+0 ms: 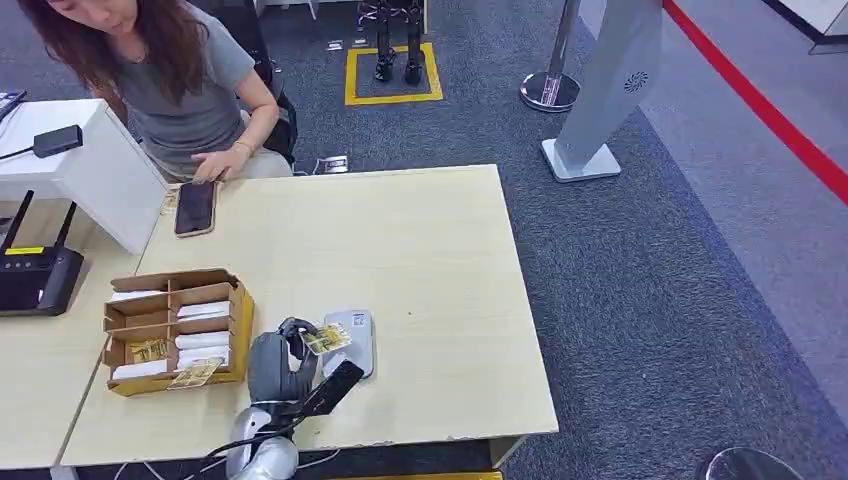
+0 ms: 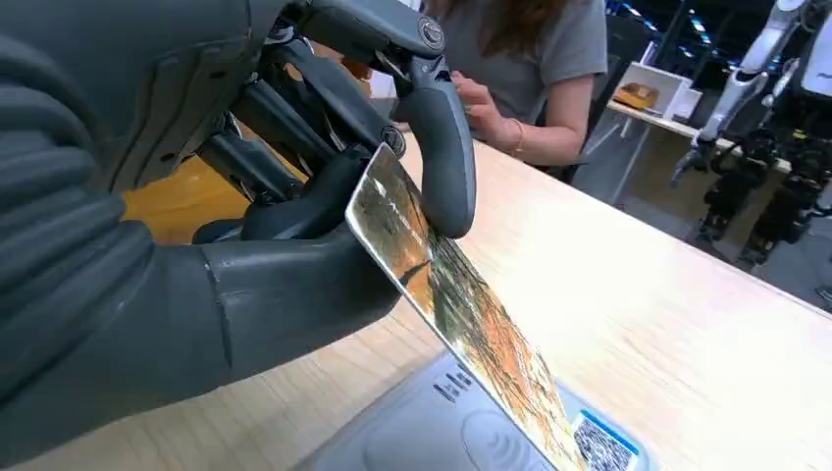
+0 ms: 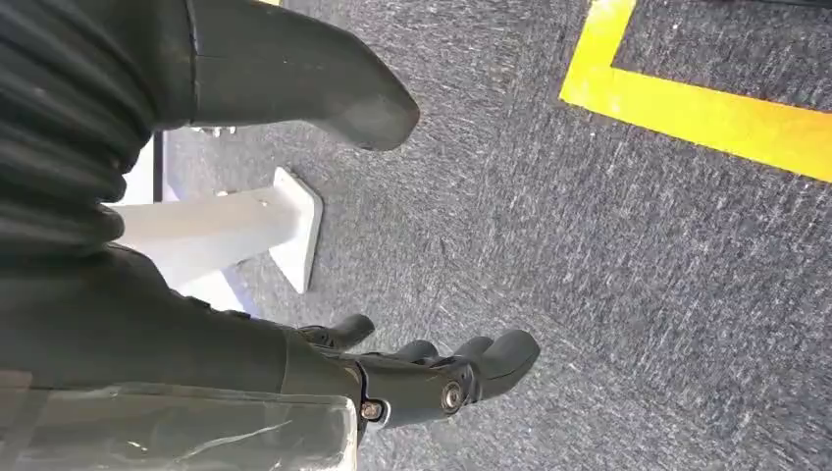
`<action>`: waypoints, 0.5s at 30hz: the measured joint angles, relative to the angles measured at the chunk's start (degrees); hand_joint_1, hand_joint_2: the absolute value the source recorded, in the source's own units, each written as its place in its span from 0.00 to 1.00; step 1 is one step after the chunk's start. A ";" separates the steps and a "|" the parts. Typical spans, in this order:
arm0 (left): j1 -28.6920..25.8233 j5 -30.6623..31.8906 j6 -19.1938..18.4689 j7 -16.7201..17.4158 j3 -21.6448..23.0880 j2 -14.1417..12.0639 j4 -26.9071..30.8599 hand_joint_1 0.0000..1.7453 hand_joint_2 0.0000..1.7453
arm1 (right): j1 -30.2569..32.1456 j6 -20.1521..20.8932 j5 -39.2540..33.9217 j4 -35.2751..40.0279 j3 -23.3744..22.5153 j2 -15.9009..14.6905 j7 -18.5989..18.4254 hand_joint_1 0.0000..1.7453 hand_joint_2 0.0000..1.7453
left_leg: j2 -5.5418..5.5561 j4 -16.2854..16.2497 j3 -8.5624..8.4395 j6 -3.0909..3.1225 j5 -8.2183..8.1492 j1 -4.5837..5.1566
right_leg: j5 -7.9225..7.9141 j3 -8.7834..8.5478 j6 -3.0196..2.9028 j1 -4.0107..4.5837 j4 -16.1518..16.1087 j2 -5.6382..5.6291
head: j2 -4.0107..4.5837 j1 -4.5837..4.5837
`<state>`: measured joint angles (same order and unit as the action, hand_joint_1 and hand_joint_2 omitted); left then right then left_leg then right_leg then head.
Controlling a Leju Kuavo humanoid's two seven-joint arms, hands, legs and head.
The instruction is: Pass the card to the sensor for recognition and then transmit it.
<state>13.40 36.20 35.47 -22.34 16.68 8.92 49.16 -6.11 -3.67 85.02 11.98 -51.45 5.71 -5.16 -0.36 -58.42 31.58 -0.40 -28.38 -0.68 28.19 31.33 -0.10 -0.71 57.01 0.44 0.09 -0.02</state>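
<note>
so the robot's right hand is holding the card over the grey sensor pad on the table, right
Not quite: it is the left hand, not the right, that holds the card over the grey sensor pad on the table. The head view shows this, and the left wrist view shows the card in its fingers. The right hand hangs over the carpet, holding nothing.

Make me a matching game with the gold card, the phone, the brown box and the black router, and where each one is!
Things:
1. gold patterned card
2. dark smartphone
3. brown cardboard box
4. black router with antennas

Places:
A. on the side desk at far left
B. near the person, at the table's far edge
C. held by the left hand over the grey sensor pad
D. on the table, left of the left hand, cards inside

Pairs: 1-C, 2-B, 3-D, 4-A
</note>
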 joint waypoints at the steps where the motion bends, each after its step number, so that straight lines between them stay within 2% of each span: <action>1: 0.04 -0.02 0.00 -0.19 0.15 0.02 -0.11 1.00 1.00 | -0.04 0.09 0.00 0.00 0.02 0.02 0.00 0.00 1.00 | 0.00 0.00 0.00 0.00 0.00 0.00 | 0.00 0.00 0.00 0.00 0.00 0.00 | 0.00 0.00; 15: 0.99 0.70 0.24 -0.74 2.41 -0.04 -1.18 1.00 1.00 | -0.37 0.24 0.02 0.00 0.42 0.00 -0.02 0.00 1.00 | 0.00 0.00 0.00 0.00 0.00 0.00 | 0.00 0.00 0.00 0.00 0.00 0.00 | 0.00 0.02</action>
<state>14.39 36.89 35.71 -23.08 19.08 8.87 47.98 -6.48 -3.43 85.05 11.98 -51.04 5.70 -5.18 -0.36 -58.42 31.58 -0.40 -28.38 -0.68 28.19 31.33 -0.10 -0.71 57.01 0.45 0.09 0.00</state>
